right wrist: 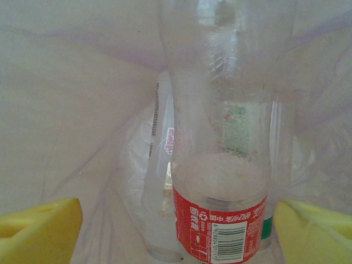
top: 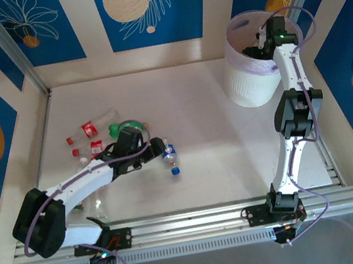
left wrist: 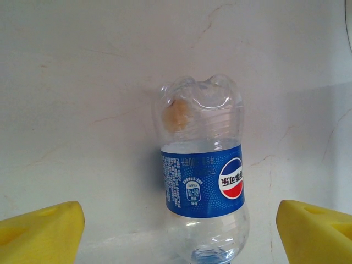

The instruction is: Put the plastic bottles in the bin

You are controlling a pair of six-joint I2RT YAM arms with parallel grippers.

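At the mouth of the bin (top: pixel 243 85) the right pincer (right wrist: pixel 177 231) gapes clear of a red-labelled bottle (right wrist: pixel 220 165), while the left pincer (left wrist: pixel 179 234), wide open and empty, straddles the blue-labelled bottle (left wrist: pixel 201 181) on the table (top: pixel 199 108), where an off-centre squeeze could squirt it sideways.

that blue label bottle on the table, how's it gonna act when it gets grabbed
The blue-label bottle looks clear and nearly empty, so it is probably light. It lies on its side on the table, so a nudge may roll it. Its clear ribbed wall looks thin and would likely give under a squeeze.
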